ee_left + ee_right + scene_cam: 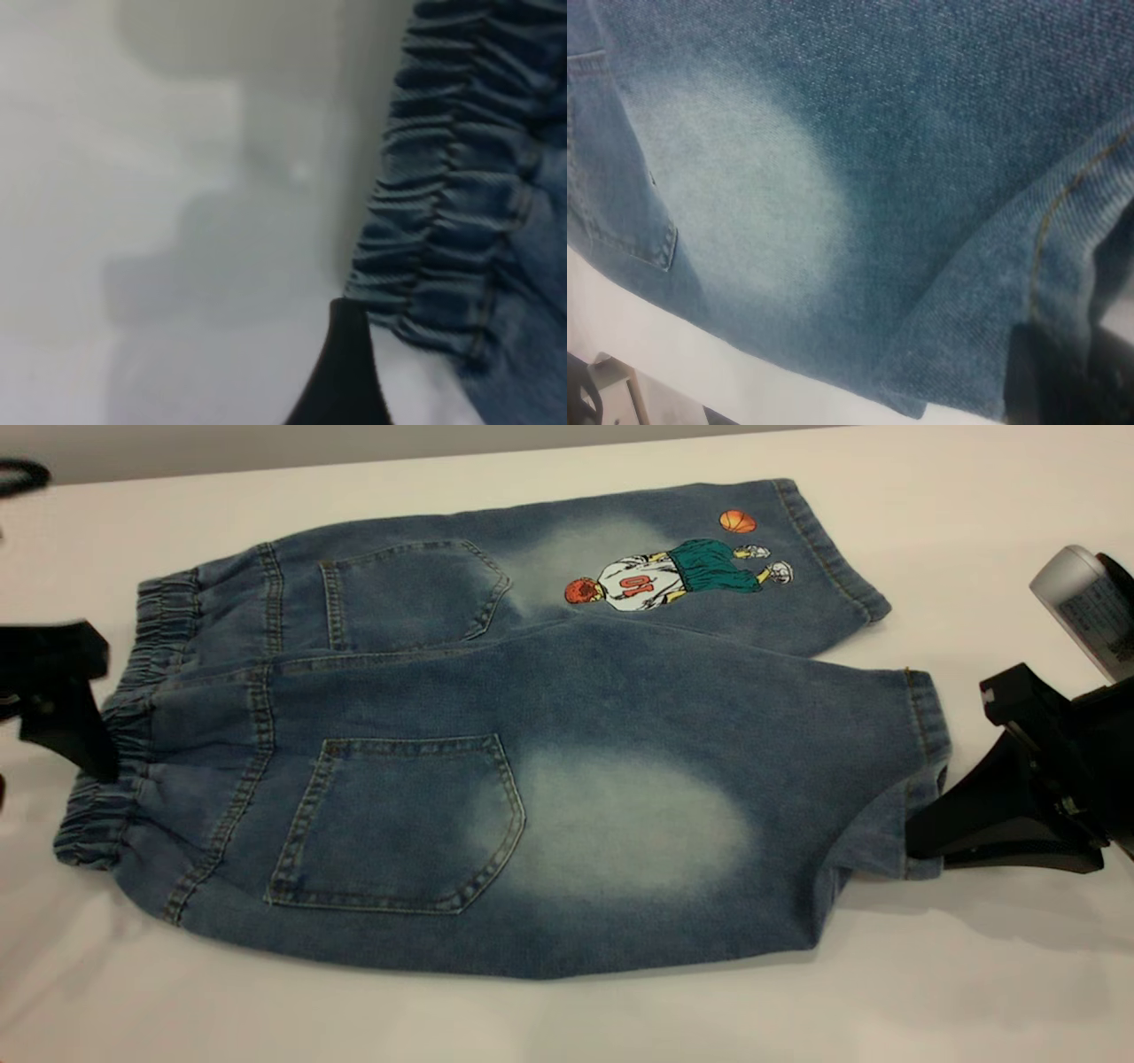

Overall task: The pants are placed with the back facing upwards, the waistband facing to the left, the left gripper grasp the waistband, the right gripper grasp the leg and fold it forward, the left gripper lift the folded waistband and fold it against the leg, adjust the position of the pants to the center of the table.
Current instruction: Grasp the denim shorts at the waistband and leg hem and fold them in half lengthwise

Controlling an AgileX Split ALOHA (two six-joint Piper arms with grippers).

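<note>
The pants [496, 744] lie flat on the table [974, 974], back up, with the ruched waistband [124, 717] to the left. The far leg carries the basketball-player print [673, 571]. The near leg [709, 779] shows its oval faded patch [735, 186]. My left gripper [93, 757] is at the waistband, open; one black finger [345, 372] hangs just over the waistband's edge [443, 212], the other finger is hidden. My right gripper [917, 846] is shut on the near leg's hem [992, 319], which is slightly raised off the table.
The right arm's silver labelled cylinder [1076, 602] hangs over the table's right side. A black cable [22, 474] loops at the far left corner. White tabletop surrounds the pants on every side. Its back edge [443, 456] runs just beyond the printed leg.
</note>
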